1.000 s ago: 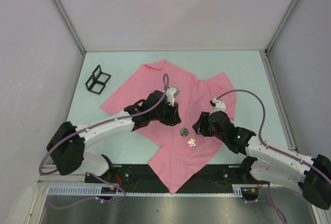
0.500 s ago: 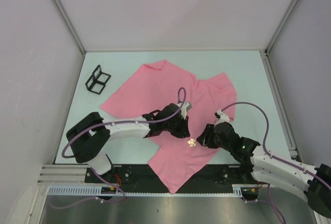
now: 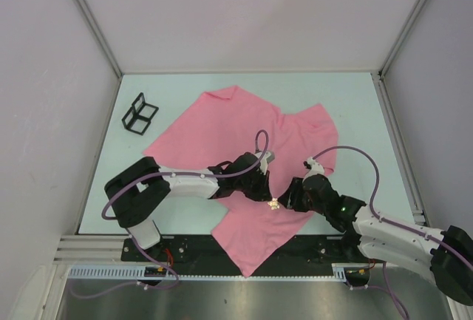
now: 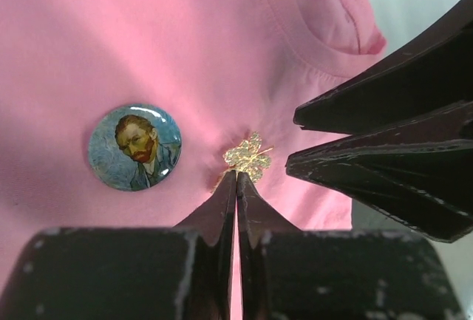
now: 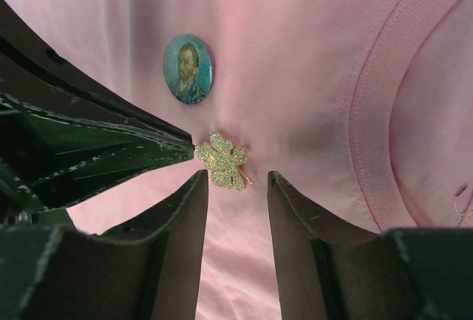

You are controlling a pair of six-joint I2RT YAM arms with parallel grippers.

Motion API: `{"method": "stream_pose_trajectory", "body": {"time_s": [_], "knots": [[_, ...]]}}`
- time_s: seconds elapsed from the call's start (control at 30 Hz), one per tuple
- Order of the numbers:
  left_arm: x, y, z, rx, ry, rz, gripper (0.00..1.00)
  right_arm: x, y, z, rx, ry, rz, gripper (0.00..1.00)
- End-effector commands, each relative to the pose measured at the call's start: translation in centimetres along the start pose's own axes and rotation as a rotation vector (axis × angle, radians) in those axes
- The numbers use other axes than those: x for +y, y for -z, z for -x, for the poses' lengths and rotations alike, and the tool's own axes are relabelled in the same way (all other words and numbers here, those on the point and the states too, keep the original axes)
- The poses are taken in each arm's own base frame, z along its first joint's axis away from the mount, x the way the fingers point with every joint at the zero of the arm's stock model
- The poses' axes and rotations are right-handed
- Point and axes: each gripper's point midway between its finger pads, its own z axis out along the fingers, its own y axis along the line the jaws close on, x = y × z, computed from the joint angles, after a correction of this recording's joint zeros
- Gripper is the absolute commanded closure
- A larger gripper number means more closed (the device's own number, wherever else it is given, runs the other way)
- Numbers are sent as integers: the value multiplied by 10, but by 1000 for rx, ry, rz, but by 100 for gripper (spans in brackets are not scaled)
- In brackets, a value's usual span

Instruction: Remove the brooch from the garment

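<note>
Glinting gold, the leaf-shaped brooch [image 4: 247, 159] sits pinned to the pink garment [image 4: 148, 39], near a round portrait badge [image 4: 134, 147]. Since 1 second ago both arms have closed in on it, and the left one now hides the badge from above. The left gripper [image 4: 236, 181] has its 2 fingers pressed together, tips at the brooch's edge. The right gripper [image 5: 236, 179] stands with jaws apart, the brooch just beyond their gap.

Little room is left around the brooch [image 5: 223, 161]: the left gripper [image 4: 236, 178], fingers [image 4: 214, 216] pressed together, reaches its edge, the right gripper [image 5: 238, 174] holds its fingers [image 5: 188, 216] apart just beside it, and a round portrait badge [image 5: 188, 68] lies near. A black wire stand [image 3: 140, 113] occupies the bench [image 3: 355, 106] at far left.
</note>
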Motion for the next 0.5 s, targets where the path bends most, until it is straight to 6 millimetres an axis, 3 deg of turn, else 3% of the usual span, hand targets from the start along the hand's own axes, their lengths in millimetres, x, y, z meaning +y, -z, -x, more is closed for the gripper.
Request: {"method": "stream_pose_trajectory", "body": {"time_s": [0.0,0.2,0.47], "knots": [[-6,-5,-4,-3,13,-37,97,7,-3,7,-36,-20,33,59],[1,-7,-12,7,19,-22,99,3,-7,1,-9,-20,19,60],[10,-12,-19,22,24,4,100,13,-13,3,-16,-27,65,63]]}}
